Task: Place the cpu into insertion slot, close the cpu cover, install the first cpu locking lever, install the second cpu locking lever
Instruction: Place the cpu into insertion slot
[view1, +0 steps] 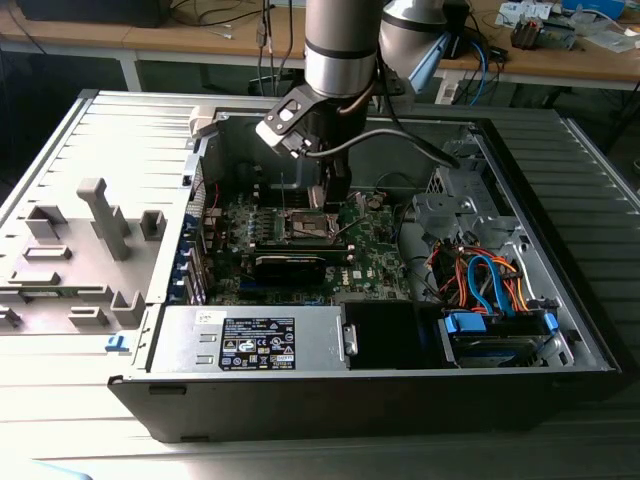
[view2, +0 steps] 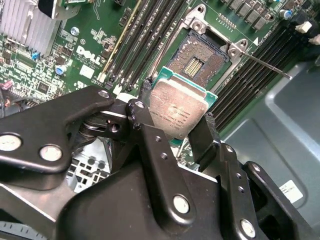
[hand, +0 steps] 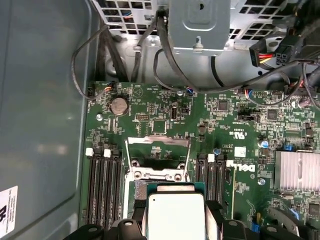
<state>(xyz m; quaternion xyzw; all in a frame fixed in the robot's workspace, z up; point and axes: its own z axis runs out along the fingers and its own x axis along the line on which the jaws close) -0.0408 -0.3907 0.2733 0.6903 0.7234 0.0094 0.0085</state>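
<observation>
The jaws are clamped on the cpu (view2: 174, 104) by its edges, holding it just above the bare, open insertion slot (view2: 200, 57). Beyond it a locking lever (view2: 265, 64) juts free. Nothing is seated yet. The cpu cover (hand: 159, 141) and both levers are not yet closed.

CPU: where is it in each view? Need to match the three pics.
Exterior view: cannot make it out; the gripper hangs over the insertion slot.
Second wrist view: the cpu sits clamped in the gripper, close to the open insertion slot.
First wrist view: the cpu sits in the gripper, next to the open cpu cover.
Shared landmark: the green motherboard.
</observation>
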